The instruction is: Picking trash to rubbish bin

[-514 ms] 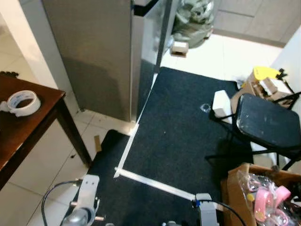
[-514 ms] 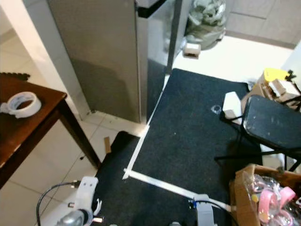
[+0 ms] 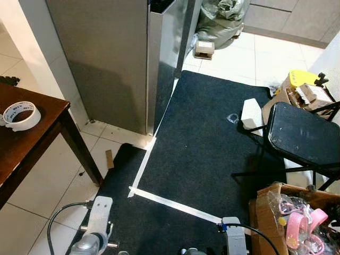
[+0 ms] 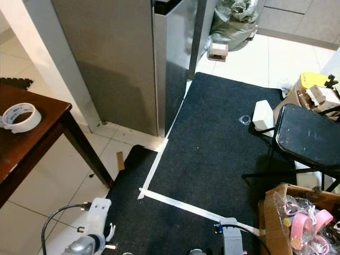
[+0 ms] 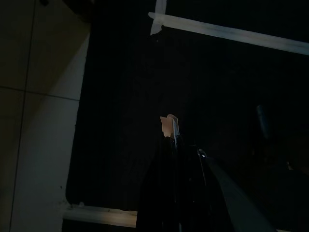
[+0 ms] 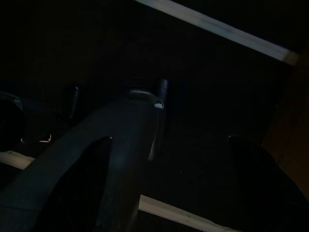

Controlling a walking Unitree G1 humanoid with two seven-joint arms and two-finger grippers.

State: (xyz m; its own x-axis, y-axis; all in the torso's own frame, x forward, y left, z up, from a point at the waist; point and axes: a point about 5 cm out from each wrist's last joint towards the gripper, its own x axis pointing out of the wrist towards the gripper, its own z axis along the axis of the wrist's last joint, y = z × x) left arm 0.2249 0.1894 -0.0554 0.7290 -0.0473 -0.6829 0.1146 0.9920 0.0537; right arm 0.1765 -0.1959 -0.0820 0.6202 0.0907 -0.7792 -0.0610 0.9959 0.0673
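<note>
The head camera has tilted slightly, things unmoved; the left gripper (image 5: 172,126) pinches a small pale paper scrap (image 5: 166,126), while the right gripper's (image 6: 157,104) state cannot be told, so binning remains.

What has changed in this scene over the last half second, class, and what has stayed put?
Only the camera moved: the whole head view slid slightly, showing more floor at the near end. Nothing was taken hold of or let go. The tape roll still lies on the wooden table, and the folding chair stands on the black mat.
</note>
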